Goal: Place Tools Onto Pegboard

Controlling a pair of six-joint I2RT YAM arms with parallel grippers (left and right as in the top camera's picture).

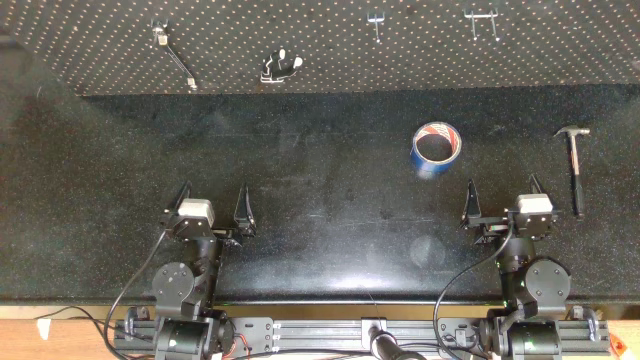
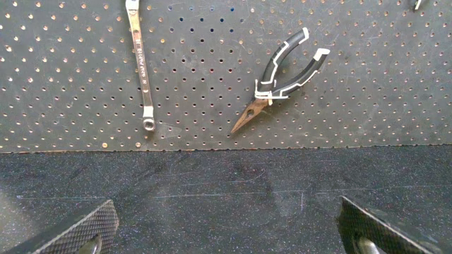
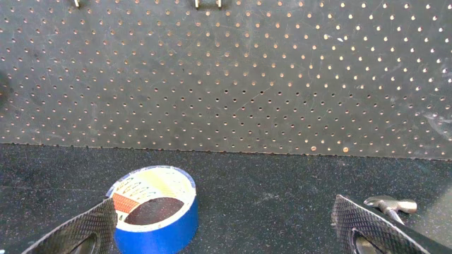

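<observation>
A wrench (image 1: 176, 58) (image 2: 140, 65) and a pair of black-and-white pliers (image 1: 280, 67) (image 2: 282, 74) hang on the pegboard (image 1: 330, 40) at the back. A blue tape roll (image 1: 436, 148) (image 3: 154, 209) stands on the black table right of centre. A hammer (image 1: 574, 165) (image 3: 390, 206) lies at the far right. My left gripper (image 1: 214, 212) (image 2: 226, 233) rests open near the table's front, well short of the pegboard. Open too, my right gripper (image 1: 502, 205) (image 3: 229, 236) sits at the front right, with the tape roll ahead of its left finger and the hammer head by its right one.
Empty metal hooks (image 1: 376, 20) (image 1: 482, 18) stick out of the pegboard at the upper right. The black mat (image 1: 320, 180) covers the table between the arms and the board.
</observation>
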